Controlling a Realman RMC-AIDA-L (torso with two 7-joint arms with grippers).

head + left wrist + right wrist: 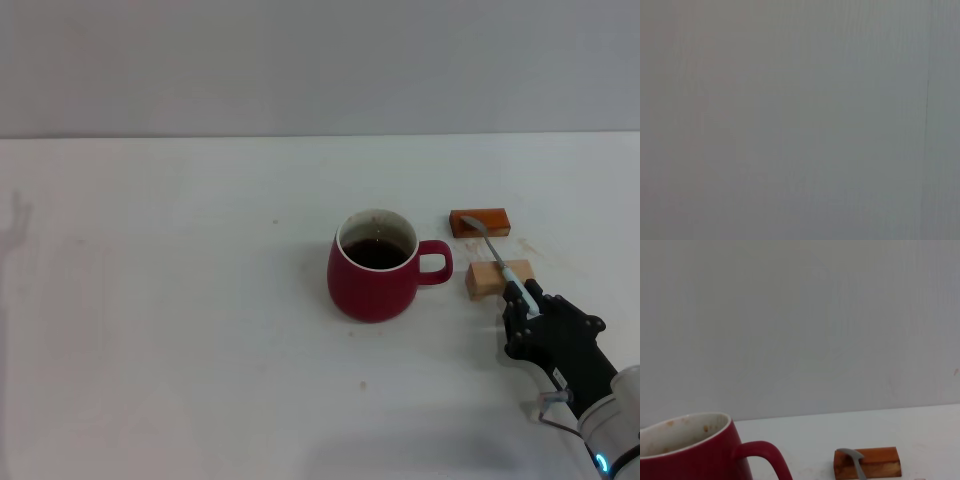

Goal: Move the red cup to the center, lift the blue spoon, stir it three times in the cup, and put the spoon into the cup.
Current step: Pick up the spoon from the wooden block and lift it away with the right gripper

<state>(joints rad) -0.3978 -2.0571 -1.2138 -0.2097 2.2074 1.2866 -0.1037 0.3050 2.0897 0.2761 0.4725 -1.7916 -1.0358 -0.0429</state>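
The red cup (pixel 375 266) stands mid-table with dark liquid inside and its handle pointing right; its rim and handle also show in the right wrist view (pixel 695 450). To its right lies the blue spoon (pixel 497 255), its silver bowl (pixel 852 456) on a dark orange block (pixel 480 222) and its pale blue handle across a light wooden block (pixel 498 278). My right gripper (pixel 520 295) is at the near end of the spoon's handle, shut on it. The left gripper is out of view.
The two small blocks sit close to the cup's handle. The white table (pixel 180 300) spreads wide to the left and front of the cup. A grey wall (pixel 320 60) rises behind the table's far edge.
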